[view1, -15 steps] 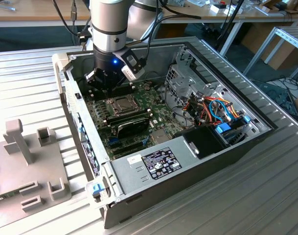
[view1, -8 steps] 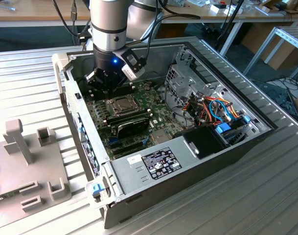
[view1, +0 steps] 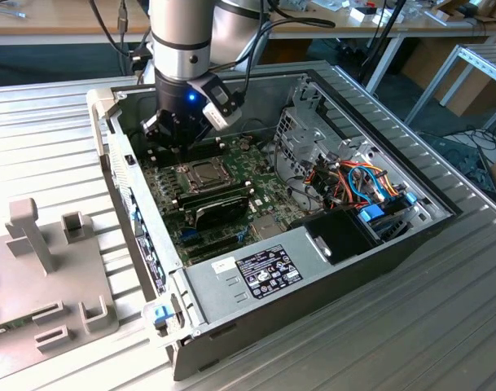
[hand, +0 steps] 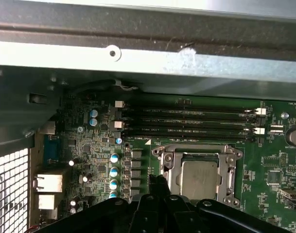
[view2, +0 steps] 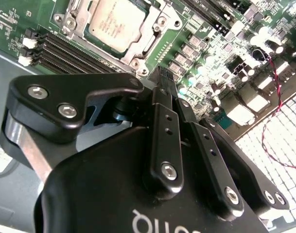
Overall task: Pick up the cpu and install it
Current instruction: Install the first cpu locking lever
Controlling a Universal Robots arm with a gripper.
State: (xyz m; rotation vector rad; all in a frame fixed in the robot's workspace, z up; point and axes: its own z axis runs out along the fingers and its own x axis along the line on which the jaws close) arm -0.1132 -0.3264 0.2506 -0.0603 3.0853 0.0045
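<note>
The cpu (hand: 199,177) lies flat in the socket frame (hand: 198,171) on the motherboard (hand: 269,165); in the second wrist view its dull silver top (view2: 119,20) sits square inside the metal surround. I judge it seated, or very nearly so. The gripper (view2: 163,77) hangs just above the board beside the socket, fingers pressed together and pinching nothing, tips apart from the chip.

To do this step well, I would keep the arm clear of the chip and avoid any sideways drag across it, since a seated chip resting on fine contacts tolerates no scraping. Any lift should go straight up, away from the row of capacitors (hand: 114,171) beside the socket.

Past the socket, the memory slots (hand: 186,121) run parallel near the case wall. In the exterior view the open computer case (view1: 443,213) holds the motherboard on its floor, a grey power supply (view1: 268,270) at the near end, and a drive cage (view1: 309,134) with a bundle of coloured cables (view1: 357,183) at the exterior view's right. Outside it, a grey fixture (view1: 48,269) stands on the ribbed table (view1: 443,326).
</note>
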